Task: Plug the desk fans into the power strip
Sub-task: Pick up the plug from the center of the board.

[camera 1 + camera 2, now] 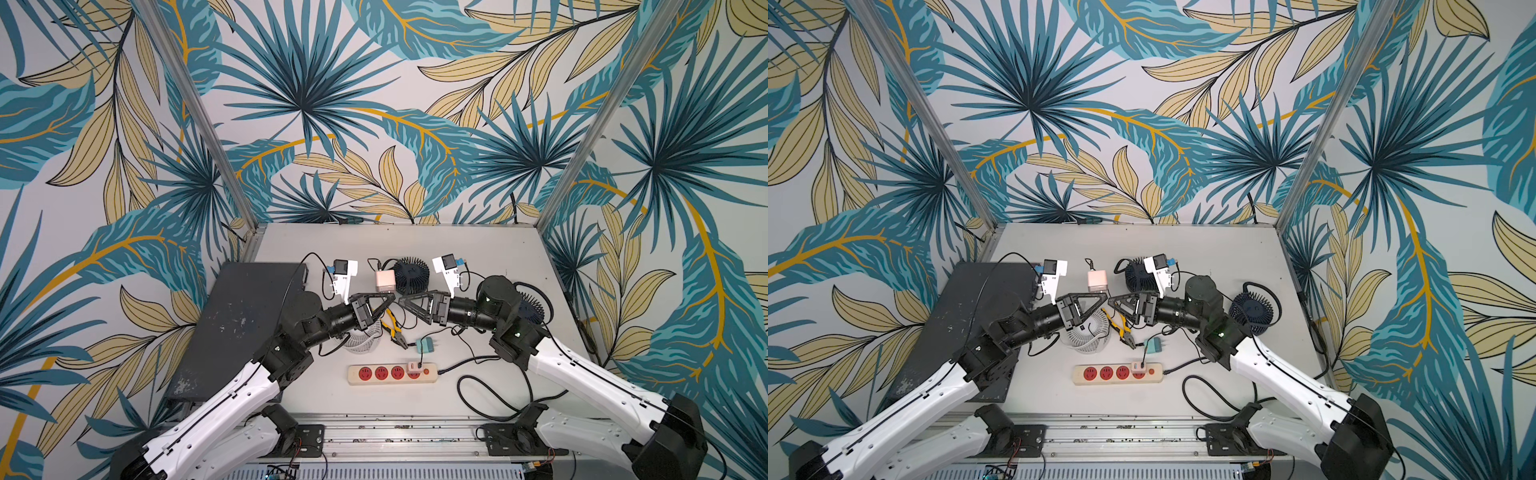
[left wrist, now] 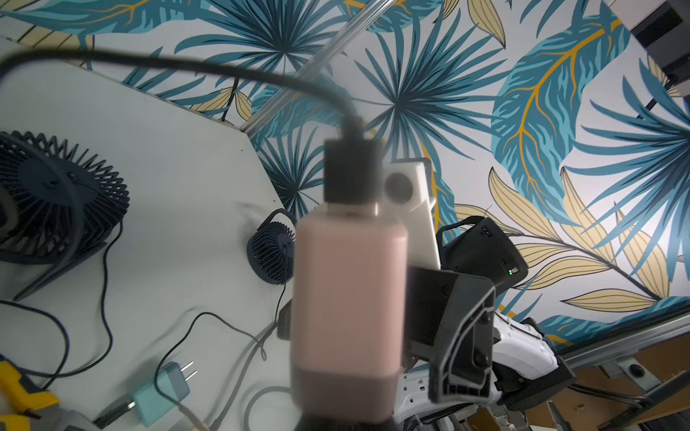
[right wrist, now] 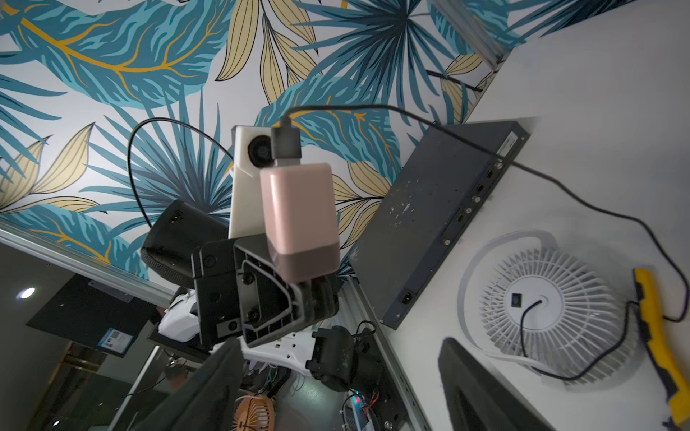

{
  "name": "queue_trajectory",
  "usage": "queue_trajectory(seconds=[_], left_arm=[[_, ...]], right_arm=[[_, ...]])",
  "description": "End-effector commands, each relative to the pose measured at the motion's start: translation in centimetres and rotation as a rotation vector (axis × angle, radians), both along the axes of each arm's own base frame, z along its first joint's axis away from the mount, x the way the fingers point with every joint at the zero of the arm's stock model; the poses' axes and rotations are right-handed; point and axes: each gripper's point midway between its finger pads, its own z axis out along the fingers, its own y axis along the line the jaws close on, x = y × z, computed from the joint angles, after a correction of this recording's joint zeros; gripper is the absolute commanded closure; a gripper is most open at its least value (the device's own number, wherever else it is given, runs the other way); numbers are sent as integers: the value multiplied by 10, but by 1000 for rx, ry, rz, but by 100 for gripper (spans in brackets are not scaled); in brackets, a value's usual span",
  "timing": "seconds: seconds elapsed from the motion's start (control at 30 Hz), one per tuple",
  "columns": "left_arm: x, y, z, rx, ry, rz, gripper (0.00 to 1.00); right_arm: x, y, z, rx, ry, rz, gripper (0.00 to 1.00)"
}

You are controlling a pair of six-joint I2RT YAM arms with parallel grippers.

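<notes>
The left gripper (image 1: 390,296) is clamped on a pink charger (image 1: 385,281); the right gripper (image 1: 402,301) stands wide and empty beside it. The power strip (image 1: 390,374) lies at the front of the worktop (image 1: 478,257), near the white fan (image 1: 365,341).

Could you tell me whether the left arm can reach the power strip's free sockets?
Probably yes: the left claw, shut on the pink adapter, hangs near the power strip, whose three free sockets lie uncovered.

power strip (image 1: 353,374) cream, sockets (image 1: 381,373) red | adapter (image 3: 298,220) pink | fan (image 3: 560,294) white
</notes>
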Motion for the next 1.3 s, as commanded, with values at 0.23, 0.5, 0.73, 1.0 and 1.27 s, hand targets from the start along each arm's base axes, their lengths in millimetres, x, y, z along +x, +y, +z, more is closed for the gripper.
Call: queue_trajectory(seconds=[0.23, 0.5, 0.73, 1.0, 1.27], left_arm=[[-9, 5, -60, 585, -381, -135, 96], [-14, -16, -63, 815, -621, -174, 95], [-21, -28, -73, 809, -632, -202, 94], [-27, -37, -80, 814, -626, -235, 94], [-27, -39, -91, 841, -619, -255, 94]], right_arm=[[30, -38, -26, -200, 57, -161, 7], [-4, -41, -30, -263, 236, -16, 7], [-15, -34, -33, -246, 309, 54, 14], [-27, -17, -31, -247, 306, 131, 25], [-21, -12, -39, -310, 314, 122, 45]])
